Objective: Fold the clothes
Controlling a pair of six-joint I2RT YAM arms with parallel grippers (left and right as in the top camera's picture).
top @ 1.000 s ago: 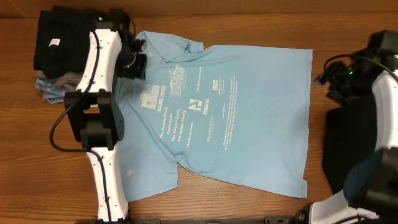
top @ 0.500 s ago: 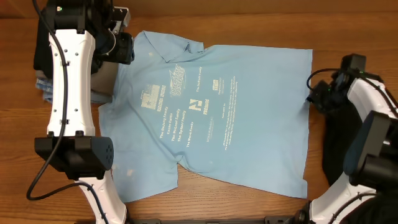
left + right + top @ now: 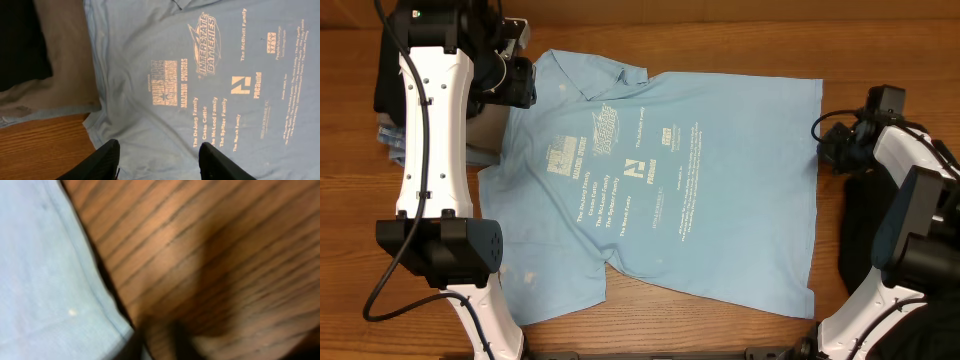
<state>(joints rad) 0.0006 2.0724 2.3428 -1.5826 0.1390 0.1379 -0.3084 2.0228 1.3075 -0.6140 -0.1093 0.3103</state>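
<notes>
A sky-blue shirt (image 3: 720, 200) lies spread flat, print up, across the middle of a wooden desk (image 3: 670, 335). Its long axis runs from the desk's left edge towards the right edge. The neck end points left, partly under the left arm, and the straight hem (image 3: 816, 200) faces right. One sleeve reaches towards the far edge, the other towards the near edge. The lettering lies sideways, its top towards the left.

The left gripper (image 3: 162, 162) hovers over the shirt's shoulder area near the far left corner, fingers well apart and holding nothing. The right gripper (image 3: 823, 143) sits at the hem, about a third of the way along from its far corner, near the right edge. Its wrist view is blurred, so whether it has closed on the cloth cannot be told.

A pile (image 3: 388, 80) of folded clothes, black on top, sits at the far left corner, just beside the shirt. A black garment (image 3: 860, 240) lies at the right edge, under the right arm.

The shirt looks light, thin and limp, and will likely drape and crease rather than hold a shape. Pinching an edge, such as the hem corners or shoulders, seems the best hold, since the flat middle offers nothing to grip.
</notes>
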